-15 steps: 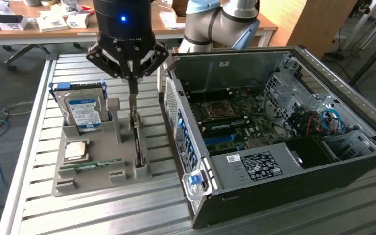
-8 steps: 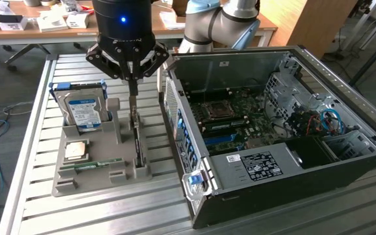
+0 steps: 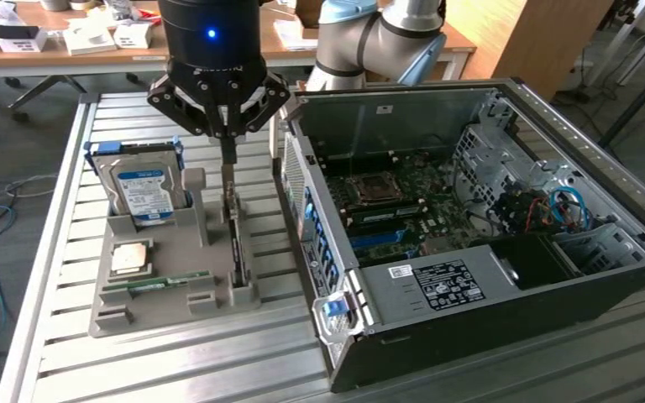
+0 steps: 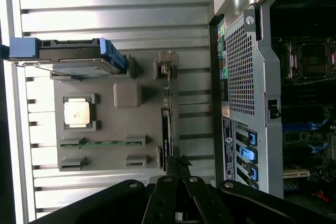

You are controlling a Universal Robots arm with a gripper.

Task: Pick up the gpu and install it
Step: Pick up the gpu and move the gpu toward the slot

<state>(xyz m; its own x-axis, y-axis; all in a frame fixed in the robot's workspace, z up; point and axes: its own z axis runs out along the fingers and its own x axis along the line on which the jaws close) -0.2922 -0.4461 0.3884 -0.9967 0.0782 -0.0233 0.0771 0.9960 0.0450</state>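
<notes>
The gripper (image 3: 228,151) hangs in the upper left of the exterior view, fingers pointing straight down. Its jaws are together, closed on nothing, above the gpu (image 3: 234,243) without touching it. The gpu sits on edge in a slot along the tray's (image 3: 177,317) right side, left of centre in the frame. Its long axis runs from the far end toward the frame's lower edge, roughly parallel to the case (image 3: 435,336) wall.

In the wrist view the gripper (image 4: 178,163) meets over 1 end of the gpu (image 4: 166,124), which runs away from it as a thin dark line.

- **Edges:** The case wall stands just beside the gpu on the exterior view's right. A tray post and the upright drive (image 3: 144,189) stand near on its left.
- **Room:** Nothing lies above the card, so straight up looks like the free way out, with little slack sideways.
- **Target:** The board (image 3: 385,239) lies to the right, inside the case, whose open side faces up.
</notes>
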